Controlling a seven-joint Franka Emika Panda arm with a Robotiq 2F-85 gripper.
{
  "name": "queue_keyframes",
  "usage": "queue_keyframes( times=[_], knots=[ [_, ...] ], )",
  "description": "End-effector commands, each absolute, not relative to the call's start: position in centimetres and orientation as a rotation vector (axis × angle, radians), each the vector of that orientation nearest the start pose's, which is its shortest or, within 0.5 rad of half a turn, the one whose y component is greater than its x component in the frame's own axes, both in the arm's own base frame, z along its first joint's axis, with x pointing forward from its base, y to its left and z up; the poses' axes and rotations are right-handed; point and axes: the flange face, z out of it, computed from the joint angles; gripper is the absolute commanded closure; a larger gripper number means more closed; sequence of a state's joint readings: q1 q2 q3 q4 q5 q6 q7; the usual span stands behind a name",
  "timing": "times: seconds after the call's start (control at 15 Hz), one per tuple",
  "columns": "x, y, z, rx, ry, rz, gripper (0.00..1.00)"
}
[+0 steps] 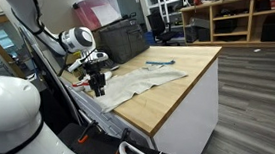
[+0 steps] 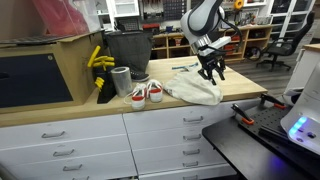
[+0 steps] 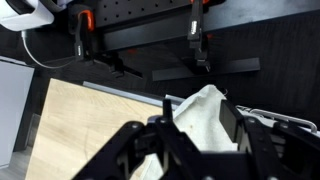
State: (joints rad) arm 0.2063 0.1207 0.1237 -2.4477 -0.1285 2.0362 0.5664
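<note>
Workshop, wooden counter (image 1: 184, 95) | gripper (image 1: 98, 88) hangs at the near edge, jaws part open in the air above the cloth, nothing pinched | beige cloth (image 1: 143, 83) spread flat beyond, its bunched edge offering purchase | blue tool (image 1: 159, 63) farther back, apart.

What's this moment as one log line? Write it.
gripper: open | position: above beige cloth edge | beige cloth: on wooden table | contact: cannot tell

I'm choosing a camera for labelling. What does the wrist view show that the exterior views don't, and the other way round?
Only the wrist view: the white cloth bunched up right at the gripper, close up. Only an exterior view: sneakers, a metal cup and drawers under the counter. Both: the gripper over the white cloth on the wooden table.
</note>
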Motion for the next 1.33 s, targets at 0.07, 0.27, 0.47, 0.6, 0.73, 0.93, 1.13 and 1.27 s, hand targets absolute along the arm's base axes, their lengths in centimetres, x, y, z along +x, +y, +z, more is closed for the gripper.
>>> queue_keyframes(
  times=[0.07,0.27,0.47,0.6,0.73,0.93,1.13,1.27],
  knots=[
    [40.7,12.6,23.7,-3.347,0.238,0.704,0.09],
    [43.3,11.7,23.8,-3.347,0.237,0.539,0.00],
    [47.8,10.1,22.9,-3.382,0.282,0.263,0.00],
    [50.7,8.8,22.3,-3.392,0.360,0.116,0.00],
    [53.3,7.5,21.4,-3.392,0.452,0.016,0.00],
    [56.8,5.8,20.1,-3.366,0.582,-0.078,0.00],
    [60.5,4.4,20.1,-3.312,0.667,-0.173,0.00],
    [62.9,3.9,20.4,-3.275,0.675,-0.248,0.00]
  ],
)
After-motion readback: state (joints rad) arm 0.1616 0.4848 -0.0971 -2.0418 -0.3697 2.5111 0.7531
